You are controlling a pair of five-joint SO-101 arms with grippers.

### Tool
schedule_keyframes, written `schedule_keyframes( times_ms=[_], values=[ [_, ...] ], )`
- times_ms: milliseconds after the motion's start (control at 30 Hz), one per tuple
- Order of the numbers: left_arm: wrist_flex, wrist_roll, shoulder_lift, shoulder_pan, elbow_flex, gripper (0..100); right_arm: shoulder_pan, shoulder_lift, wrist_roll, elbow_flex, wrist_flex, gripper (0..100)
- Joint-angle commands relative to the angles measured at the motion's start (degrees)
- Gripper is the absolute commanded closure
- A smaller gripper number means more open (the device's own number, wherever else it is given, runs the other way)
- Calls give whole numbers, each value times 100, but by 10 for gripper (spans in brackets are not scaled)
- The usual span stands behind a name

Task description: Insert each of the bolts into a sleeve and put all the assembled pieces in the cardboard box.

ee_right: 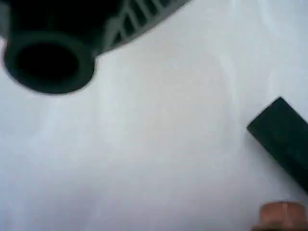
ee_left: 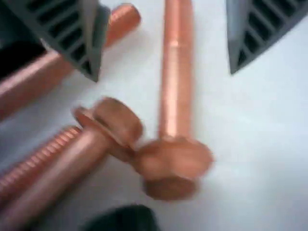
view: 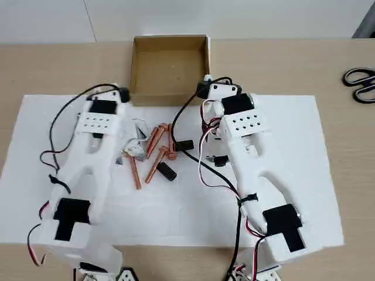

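Left pincer (ee_left: 161,70) gapes wide around a copper bolt (ee_left: 175,96), looks stiff and slick, I'd grab mid-shank. Right pincer (ee_right: 72,24) grips a black sleeve (ee_right: 48,62).

White arms (view: 94,158), black servos (view: 70,212), trailing cables (view: 54,123)

Bolts (view: 155,140): copper-coloured, with threaded shanks. Sleeve (ee_right: 48,60) in my right grip: plain black, as are the loose sleeves (view: 167,171). My fingers (ee_left: 72,29): dark grey, ribbed. Cardboard box (view: 133,64): brown. Sheet (view: 176,216): white. Table (view: 58,64): pale wood. My arms (view: 94,158): white.
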Motion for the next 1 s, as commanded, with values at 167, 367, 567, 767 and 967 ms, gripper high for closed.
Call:
schedule_keyframes(
  times_ms=[167,367,567,767,967],
  values=[
    [-79,-26,-18,-132,-4,830,48,-330,35,-26,-75,994],
    [-88,-18,62,-132,-4,830,48,-330,35,-26,-75,994],
    [-79,-18,897,-149,-136,830,48,-321,35,-26,-75,994],
    [-79,9,1398,-149,-549,830,48,-321,35,-26,-75,994],
    [-158,79,1424,-141,-716,958,48,-321,35,-26,-75,994]
  ],
)
